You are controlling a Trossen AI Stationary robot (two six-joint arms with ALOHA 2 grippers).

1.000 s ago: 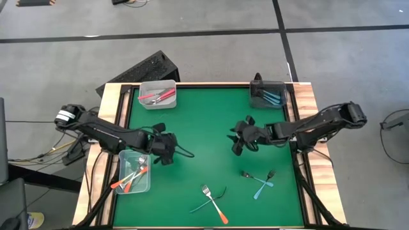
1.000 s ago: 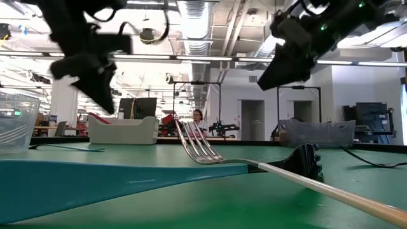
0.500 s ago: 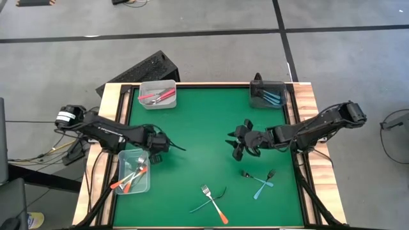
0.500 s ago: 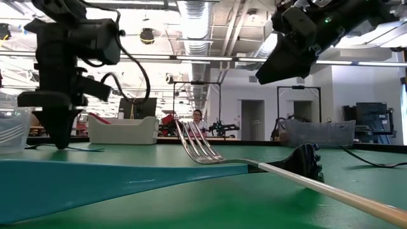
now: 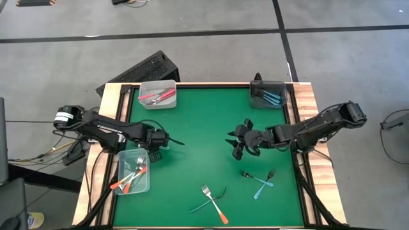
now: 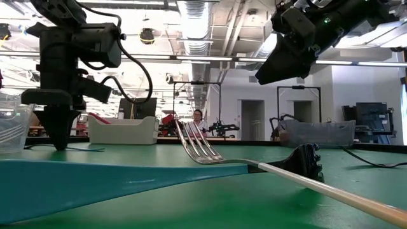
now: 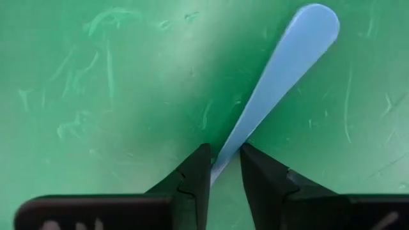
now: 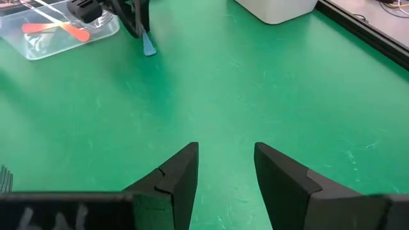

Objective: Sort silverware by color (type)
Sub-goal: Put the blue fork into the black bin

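Observation:
My left gripper (image 5: 155, 145) points straight down at the mat beside the clear bin of orange-handled silverware (image 5: 134, 172), closing on a blue-handled utensil (image 7: 281, 70). Its head is hidden behind the fingers. My right gripper (image 5: 238, 142) hovers open over the middle right of the mat with nothing between its fingers (image 8: 225, 148). Loose silverware lies flat on the mat: two blue-handled forks (image 5: 262, 183) near the right side, and an orange-handled fork (image 5: 215, 206) crossed with a teal one (image 5: 206, 206) near the front edge. My left gripper has the thin part of the blue handle (image 7: 238, 139) between its two fingers, which come from above and lie across it. The handle runs out sideways from the fingers, with its broad free end (image 7: 314, 25) low at the mat. That end rests on the mat.
A white bin with red-handled silverware (image 5: 157, 95) stands at the far left. A dark bin with blue-handled pieces (image 5: 268, 96) stands at the far right. The green mat (image 5: 204, 128) between the two arms is bare. Wooden table edges run along both sides.
My left gripper has sunk toward the mat and shifted toward the table's left edge, swinging from a slant to pointing straight down. The blue-handled utensil has stayed where it lay on the mat.

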